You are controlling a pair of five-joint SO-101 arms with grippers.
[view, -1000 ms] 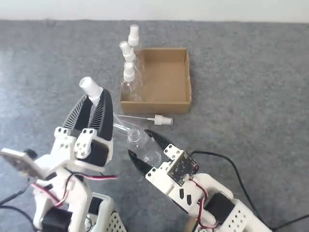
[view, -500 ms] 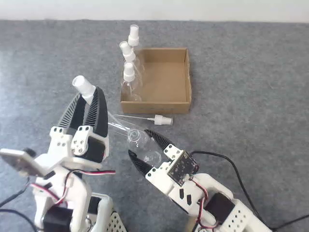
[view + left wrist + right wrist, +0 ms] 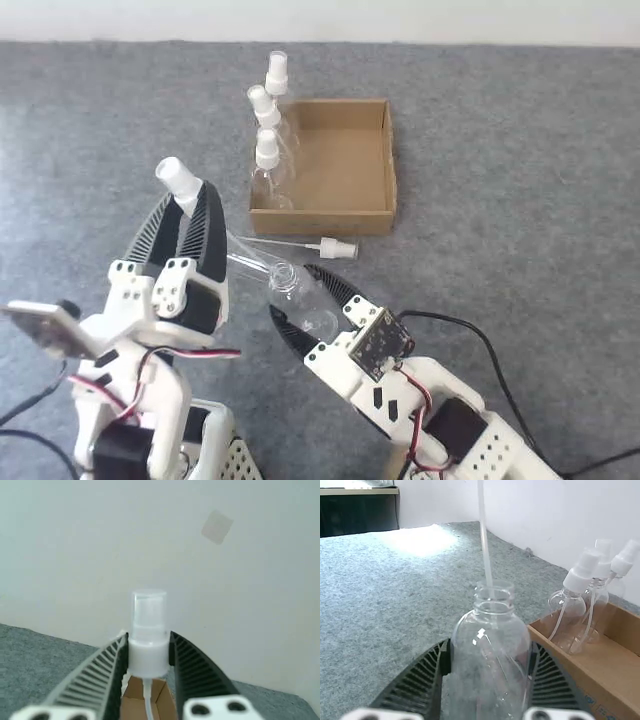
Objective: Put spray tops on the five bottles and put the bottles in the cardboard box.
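The left gripper is clamped on a white spray top, one ribbed black finger pressed against each side of its collar, as the left wrist view shows. The clear cap of the spray top rises above the fingertips. From this top a thin dip tube slants down and across to the open neck of a clear plastic bottle.

The right gripper holds that bottle in front of the cardboard box, with its jaws closed against the two sides of the round body. In the right wrist view the bottle sits between the two fingers with its threaded neck uncapped. The tube comes straight down to the rim, and it is not clear whether its tip is already inside.

Three capped bottles stand close together along one side wall of the box. In the right wrist view the nearer of them show behind the cardboard wall, inside the box.

A second spray top lies on its side on the grey carpet. It is just in front of the box's near wall, with its own tube stretched out parallel to that wall. It lies between the box and the held bottle and touches neither.
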